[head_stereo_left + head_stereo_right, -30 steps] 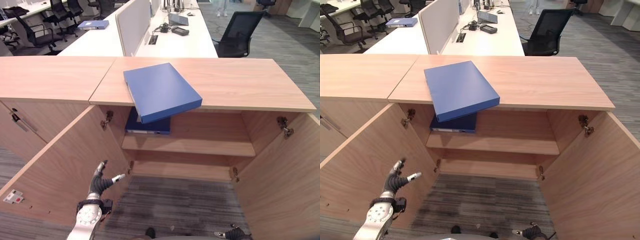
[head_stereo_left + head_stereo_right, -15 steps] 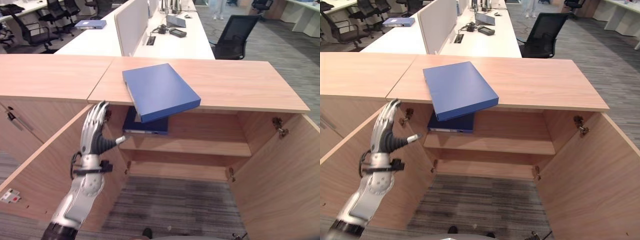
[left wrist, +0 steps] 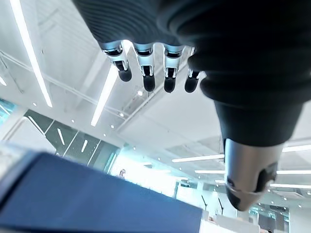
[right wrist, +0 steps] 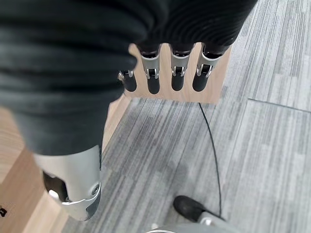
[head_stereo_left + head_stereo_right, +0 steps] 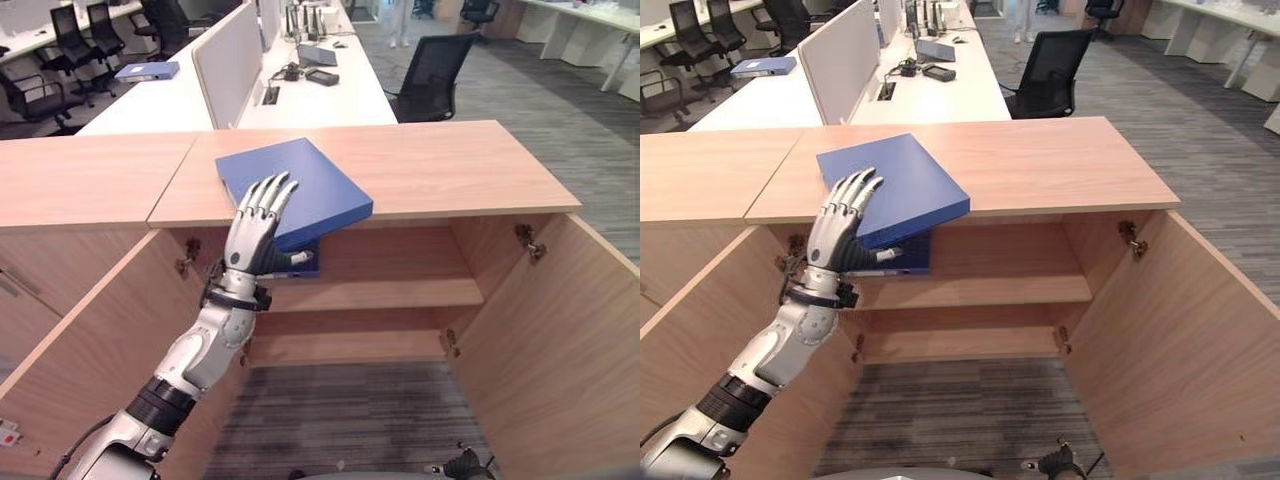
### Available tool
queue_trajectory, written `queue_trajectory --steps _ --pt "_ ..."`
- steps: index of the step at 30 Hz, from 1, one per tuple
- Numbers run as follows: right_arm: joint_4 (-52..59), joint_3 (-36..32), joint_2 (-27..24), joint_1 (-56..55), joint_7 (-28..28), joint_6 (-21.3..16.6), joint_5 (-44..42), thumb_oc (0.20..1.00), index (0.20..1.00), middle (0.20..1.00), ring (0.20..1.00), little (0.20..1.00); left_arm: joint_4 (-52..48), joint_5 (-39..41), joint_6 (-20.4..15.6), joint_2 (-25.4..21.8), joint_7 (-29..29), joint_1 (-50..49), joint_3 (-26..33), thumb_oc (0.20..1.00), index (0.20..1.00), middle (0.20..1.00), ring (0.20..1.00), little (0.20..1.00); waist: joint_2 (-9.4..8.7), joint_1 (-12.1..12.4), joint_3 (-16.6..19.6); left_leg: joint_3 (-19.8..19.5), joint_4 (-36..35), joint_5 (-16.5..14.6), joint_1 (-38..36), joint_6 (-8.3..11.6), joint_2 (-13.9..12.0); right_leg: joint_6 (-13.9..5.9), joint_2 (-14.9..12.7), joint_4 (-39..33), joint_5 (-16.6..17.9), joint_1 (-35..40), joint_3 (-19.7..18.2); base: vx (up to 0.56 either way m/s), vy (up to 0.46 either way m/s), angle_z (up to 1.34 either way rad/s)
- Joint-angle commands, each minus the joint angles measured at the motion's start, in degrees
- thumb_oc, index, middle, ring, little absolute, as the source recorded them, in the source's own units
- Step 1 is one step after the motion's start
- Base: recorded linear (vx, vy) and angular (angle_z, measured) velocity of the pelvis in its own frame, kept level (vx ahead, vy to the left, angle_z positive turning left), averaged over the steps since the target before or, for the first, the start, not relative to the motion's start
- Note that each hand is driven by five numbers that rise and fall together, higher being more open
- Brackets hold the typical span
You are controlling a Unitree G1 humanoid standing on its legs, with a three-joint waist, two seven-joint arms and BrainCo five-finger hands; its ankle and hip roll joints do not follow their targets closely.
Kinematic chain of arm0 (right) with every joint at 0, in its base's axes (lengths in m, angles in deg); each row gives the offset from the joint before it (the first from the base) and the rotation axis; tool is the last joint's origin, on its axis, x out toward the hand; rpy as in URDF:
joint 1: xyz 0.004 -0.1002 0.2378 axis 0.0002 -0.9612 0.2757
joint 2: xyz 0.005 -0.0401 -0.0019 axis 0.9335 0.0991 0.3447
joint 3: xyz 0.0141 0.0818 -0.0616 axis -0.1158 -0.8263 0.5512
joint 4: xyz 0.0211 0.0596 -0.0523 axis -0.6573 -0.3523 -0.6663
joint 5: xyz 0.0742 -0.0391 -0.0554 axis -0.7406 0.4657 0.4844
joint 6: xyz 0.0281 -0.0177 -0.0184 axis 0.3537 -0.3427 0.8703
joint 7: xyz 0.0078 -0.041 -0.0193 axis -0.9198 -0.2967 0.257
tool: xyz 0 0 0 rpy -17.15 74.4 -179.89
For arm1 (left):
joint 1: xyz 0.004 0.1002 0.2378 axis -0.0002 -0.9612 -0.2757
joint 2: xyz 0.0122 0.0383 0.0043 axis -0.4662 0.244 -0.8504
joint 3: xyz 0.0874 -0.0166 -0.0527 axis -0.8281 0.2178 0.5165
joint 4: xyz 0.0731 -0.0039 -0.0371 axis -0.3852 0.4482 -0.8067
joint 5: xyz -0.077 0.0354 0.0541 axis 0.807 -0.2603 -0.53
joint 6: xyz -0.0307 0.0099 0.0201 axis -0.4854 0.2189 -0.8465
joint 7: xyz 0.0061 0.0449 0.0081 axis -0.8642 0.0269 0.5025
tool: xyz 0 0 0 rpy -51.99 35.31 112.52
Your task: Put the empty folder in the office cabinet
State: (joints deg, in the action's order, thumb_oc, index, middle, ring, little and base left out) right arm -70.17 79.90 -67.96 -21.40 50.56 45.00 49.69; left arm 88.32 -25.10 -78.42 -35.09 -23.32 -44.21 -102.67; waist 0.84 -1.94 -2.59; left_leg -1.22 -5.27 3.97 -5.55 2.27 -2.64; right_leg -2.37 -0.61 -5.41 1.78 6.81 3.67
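Left eye view: left hand [image 5: 252, 233], fingers straight and spread over the folder [image 5: 310, 180]; right hand [image 4: 160, 73] relaxed, empty.

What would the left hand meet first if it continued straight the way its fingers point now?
Most likely nothing close by. The open left hand points up and away above the blue folder; the fingertips are clear of it.

Black office chair [image 5: 432, 72], white desks [image 5: 340, 95]
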Motion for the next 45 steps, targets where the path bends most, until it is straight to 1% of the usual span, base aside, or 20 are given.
queue_trajectory --steps 1,6,12,13,17,18,19,24,28,29,30,31,34,38,40,45 --pt "-2.83 1.91 0.62 2.90 -1.74 -0.47 0.70 1.000 1.000 1.000 1.000 1.000 3.00 -3.02 1.34 0.40 1.27 8.86 0.75 1.000 1.000 1.000 1.000 1.000 -3.29 0.40 -0.80 1.41 0.27 -8.61 -3.53 -0.50 1.44 -3.80 -1.49 0.41 -3.36 1.07 1.28 0.00 0.000 0.00" --pt "-3.75 2.15 0.67 3.58 -1.79 -0.23 0.39 1.000 1.000 1.000 1.000 1.000 5.70 -3.93 2.67 2.48 0.42 12.38 -1.41 1.000 1.000 1.000 1.000 1.000 -3.16 -0.07 -0.77 1.60 0.27 -8.71 -3.68 -0.55 1.48 -3.81 -1.40 0.41 -3.37 1.08 1.06 0.00 0.003 -0.03" --pt "-4.30 2.46 0.73 3.99 -1.84 -0.20 0.12 1.000 1.000 1.000 1.000 1.000 9.62 -4.21 4.48 4.09 0.71 14.38 -2.72 1.000 1.000 1.000 1.000 1.000 -3.10 -0.20 -0.73 1.74 0.27 -8.82 -3.91 -0.55 1.48 -3.85 -1.48 0.41 -3.38 1.16 0.94 0.00 0.003 -0.06" --pt "-4.57 2.78 0.86 4.30 -1.85 -0.10 -0.05 1.000 1.000 1.000 1.000 1.000 12.62 -5.33 6.32 4.78 1.27 15.41 -3.01 1.000 1.000 1.000 1.000 1.000 -3.15 -0.37 -0.66 1.84 0.27 -8.85 -3.97 -0.58 1.45 -3.82 -1.45 0.41 -3.41 1.11 0.70 0.00 0.000 0.00" --pt "-5.09 2.86 0.89 4.47 -1.82 -0.07 -0.26 1.000 1.000 1.000 1.000 1.000 16.95 -7.94 9.30 4.77 1.90 17.36 -3.11 1.000 1.000 1.000 1.000 1.000 -3.08 -0.62 -0.66 2.14 0.27 -8.92 -4.09 -0.57 1.44 -3.89 -1.42 0.41 -3.45 1.13 0.59 0.00 0.000 0.00" --pt "-5.10 2.85 0.89 4.50 -1.82 -0.07 -0.26 1.000 1.000 1.000 1.000 1.000 17.03 -7.94 9.30 4.81 1.95 17.43 -3.14 1.000 1.000 1.000 1.000 1.000 -3.08 -0.59 -0.69 2.15 0.27 -8.92 -4.09 -0.57 1.44 -3.89 -1.42 0.41 -3.45 1.13 0.57 0.00 0.000 0.00" --pt "-5.48 2.77 0.71 4.68 -1.64 -0.01 -0.58 1.000 1.000 1.000 1.000 1.000 18.42 -8.70 10.47 4.60 1.95 18.76 -2.92 1.000 1.000 1.000 1.000 1.000 -2.96 -0.69 -0.69 2.18 0.27 -8.93 -4.11 -0.56 1.46 -3.90 -1.44 0.41 -3.45 1.12 0.56 0.00 0.000 0.00" --pt "-5.97 2.61 0.61 4.76 -1.01 0.26 -1.18 1.000 1.000 1.000 1.000 1.000 20.46 -9.70 12.11 3.69 1.10 21.00 -2.82 1.000 1.000 1.000 1.000 1.000 -2.68 -0.90 -0.72 2.29 0.27 -8.93 -4.07 -0.52 1.45 -3.99 -1.50 0.41 -3.47 1.04 0.56 0.00 0.000 0.00" --pt "-6.41 2.80 0.86 4.77 -0.29 0.56 -1.74 1.000 1.000 1.000 1.000 1.000 23.71 -10.78 14.64 3.26 0.15 22.43 -2.66 1.000 1.000 1.000 1.000 1.000 -2.41 -1.09 -0.70 2.45 0.27 -8.99 -4.20 -0.55 1.50 -4.06 -1.53 0.41 -3.49 1.16 0.42 0.00 0.000 0.00" --pt "-6.42 2.79 0.86 4.79 -0.29 0.55 -1.75 1.000 1.000 1.000 1.000 1.000 23.78 -10.77 14.65 3.28 0.19 22.49 -2.69 1.000 1.000 1.000 1.000 1.000 -2.41 -1.09 -0.73 2.44 0.27 -8.99 -4.20 -0.55 1.50 -4.06 -1.53 0.41 -3.49 1.17 0.42 0.00 0.000 0.00" --pt "-6.45 2.89 0.85 4.91 -0.31 0.56 -1.82 1.000 1.000 1.000 1.000 1.000 25.15 -11.18 15.66 3.19 0.22 23.26 -2.62 1.000 1.000 1.000 1.000 1.000 -2.30 -1.20 -0.75 2.54 0.27 -9.01 -4.29 -0.51 1.49 -4.10 -1.53 0.41 -3.52 1.22 0.43 0.00 0.000 0.00" --pt "-6.57 2.96 0.87 5.02 -0.26 0.56 -1.89 1.000 1.000 1.000 1.000 1.000 25.83 -11.59 16.06 3.19 0.04 23.65 -2.72 1.000 1.000 1.000 1.000 1.000 -2.16 -1.26 -0.64 2.53 0.27 -9.48 -4.51 -0.50 1.45 -4.17 -1.47 0.41 -3.95 1.42 0.45 0.00 0.000 0.00" --pt "-6.98 3.00 1.01 5.24 -0.05 0.61 -1.99 1.000 1.000 1.000 1.000 1.000 26.86 -12.47 17.01 2.98 -0.06 24.45 -2.57 1.000 1.000 1.000 1.000 1.000 -2.07 -1.34 -0.72 2.61 0.27 -9.02 -4.38 -0.51 1.60 -4.12 -1.55 0.41 -3.57 1.32 0.49 -0.03 -0.004 -0.01" --pt "-7.92 3.34 1.07 5.72 0.49 0.57 -2.52 1.000 1.000 1.000 1.000 1.000 30.14 -13.23 18.11 3.07 -0.50 26.88 -3.88 1.000 1.000 1.000 1.000 1.000 -1.74 -1.62 -0.74 2.72 0.27 -8.98 -4.47 -0.49 1.67 -4.14 -1.52 0.41 -3.57 1.39 0.50 0.00 0.000 0.00" --pt "-8.30 3.32 0.94 5.79 0.68 0.55 -2.78 1.000 1.000 1.000 1.000 1.000 30.82 -12.93 17.77 3.16 -1.01 27.53 -4.32 1.000 1.000 1.000 1.000 1.000 -1.53 -1.73 -0.64 2.76 0.27 -9.45 -4.71 -0.49 1.64 -4.19 -1.42 0.41 -4.00 1.60 0.43 0.00 0.000 0.00" --pt "-8.99 3.50 1.13 5.66 1.20 0.68 -3.17 1.000 1.000 1.000 1.000 1.000 30.36 -11.96 17.10 3.11 -1.73 27.12 -4.56 1.000 1.000 1.000 1.000 1.000 -1.36 -1.76 -0.63 2.89 0.27 -9.53 -4.95 -0.45 1.57 -4.16 -1.41 0.41 -4.07 1.85 0.35 0.00 0.000 0.00"
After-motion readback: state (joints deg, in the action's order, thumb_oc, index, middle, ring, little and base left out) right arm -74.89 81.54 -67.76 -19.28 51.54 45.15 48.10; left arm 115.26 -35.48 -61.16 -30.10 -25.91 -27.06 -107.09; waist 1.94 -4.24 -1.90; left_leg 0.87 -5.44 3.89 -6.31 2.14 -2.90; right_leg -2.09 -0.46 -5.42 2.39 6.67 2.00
